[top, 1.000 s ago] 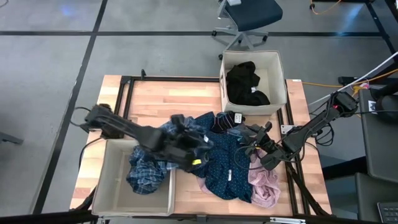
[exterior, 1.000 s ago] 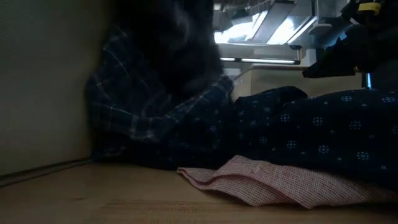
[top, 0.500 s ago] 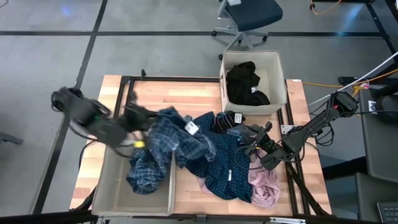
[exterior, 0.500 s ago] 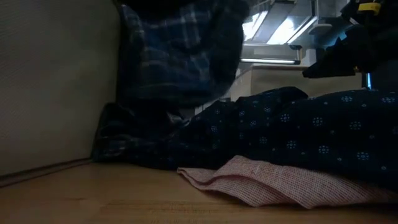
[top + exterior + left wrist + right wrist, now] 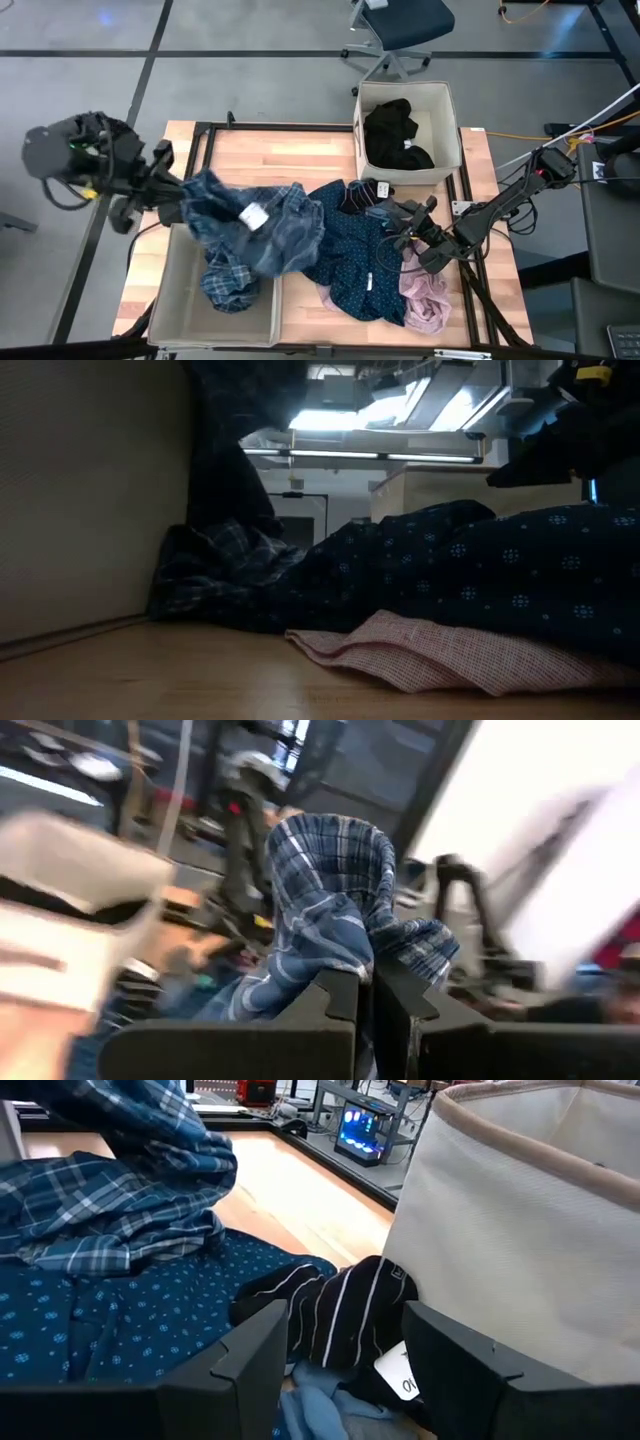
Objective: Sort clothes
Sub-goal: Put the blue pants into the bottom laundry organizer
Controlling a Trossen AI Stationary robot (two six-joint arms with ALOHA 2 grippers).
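Plaid shirt halfway into the left-corner box

The left gripper [image 5: 365, 995], out past the table's left edge, has its fingers clamped on the blue plaid shirt [image 5: 250, 225], which drapes from there over the beige fabric box [image 5: 172, 300] at the front-left corner and onto the navy dotted garment [image 5: 355, 260] mid-table. To finish well, I judge it should lift until the trailing hem clears the navy cloth, then lower inside the box walls before letting go. The right gripper [image 5: 345, 1360] waits with fingers spread, near the right edge, over the striped piece [image 5: 335, 1315].
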